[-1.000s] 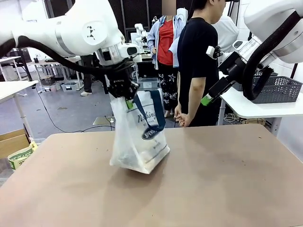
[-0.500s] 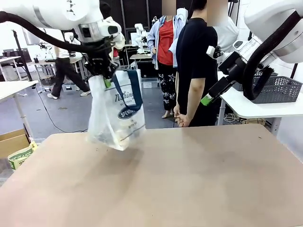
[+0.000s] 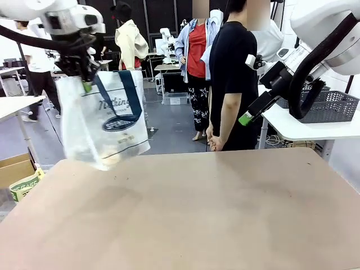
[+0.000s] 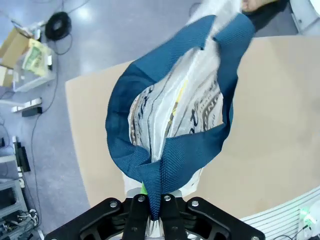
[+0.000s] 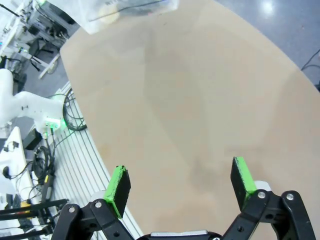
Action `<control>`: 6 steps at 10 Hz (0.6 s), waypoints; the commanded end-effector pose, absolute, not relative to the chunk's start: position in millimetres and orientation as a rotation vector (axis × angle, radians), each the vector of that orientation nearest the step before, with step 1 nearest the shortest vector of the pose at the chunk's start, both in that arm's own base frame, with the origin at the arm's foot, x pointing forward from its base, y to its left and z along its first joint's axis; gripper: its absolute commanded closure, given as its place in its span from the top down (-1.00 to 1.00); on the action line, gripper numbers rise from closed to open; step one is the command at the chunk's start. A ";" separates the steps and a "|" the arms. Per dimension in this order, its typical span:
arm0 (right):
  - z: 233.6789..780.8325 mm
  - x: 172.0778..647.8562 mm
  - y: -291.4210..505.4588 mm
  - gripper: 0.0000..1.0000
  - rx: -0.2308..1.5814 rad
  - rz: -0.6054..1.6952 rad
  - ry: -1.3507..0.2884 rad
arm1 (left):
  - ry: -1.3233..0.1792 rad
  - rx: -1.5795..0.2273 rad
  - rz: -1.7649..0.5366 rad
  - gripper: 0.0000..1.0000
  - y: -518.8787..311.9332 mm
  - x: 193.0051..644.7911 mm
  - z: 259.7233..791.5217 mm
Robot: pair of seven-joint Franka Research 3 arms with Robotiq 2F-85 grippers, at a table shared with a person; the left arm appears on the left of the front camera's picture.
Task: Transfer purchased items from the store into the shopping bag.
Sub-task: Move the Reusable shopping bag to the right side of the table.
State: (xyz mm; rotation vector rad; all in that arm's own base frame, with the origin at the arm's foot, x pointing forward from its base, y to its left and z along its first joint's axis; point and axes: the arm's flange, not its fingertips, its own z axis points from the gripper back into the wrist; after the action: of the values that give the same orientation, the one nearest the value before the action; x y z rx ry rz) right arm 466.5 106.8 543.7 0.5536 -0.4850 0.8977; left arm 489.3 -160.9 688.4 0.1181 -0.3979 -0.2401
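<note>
shopping bag [image 3: 104, 121] strap pinched between left fingers [image 4: 136, 216], hanging below

Left gripper [image 3: 84, 79] lifted shopping bag [image 3: 104, 121] off table [image 3: 225, 214], swung leftward.

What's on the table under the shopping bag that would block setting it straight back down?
Nothing visible. The left gripper holds the shopping bag by its navy handle, clear of the table; the tabletop beneath and beside it looks bare.

Translucent glossy plastic shopping bag [image 3: 98, 126], woven cloth strap handles [image 4: 170, 165], matt, perhaps laminate, brown table [image 3: 214, 214].
</note>
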 end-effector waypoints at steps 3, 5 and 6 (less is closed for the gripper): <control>545.8 467.4 106.8 1.00 0.566 0.900 -0.475 | -0.482 0.171 -0.147 -1.00 -87.5 450.3 674.5; 545.8 467.4 106.8 1.00 0.566 0.900 -0.475 | -0.519 0.187 -0.067 -1.00 -55.9 443.4 657.2; 545.8 467.4 106.8 1.00 0.566 0.900 -0.475 | -0.537 0.211 -0.025 -1.00 -44.5 438.8 651.7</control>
State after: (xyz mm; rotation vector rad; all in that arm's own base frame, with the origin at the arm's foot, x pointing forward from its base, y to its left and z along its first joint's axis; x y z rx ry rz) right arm 466.4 107.0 543.8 0.5537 -0.4847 0.8982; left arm 447.2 -46.9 648.3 0.1699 -0.4605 -0.0616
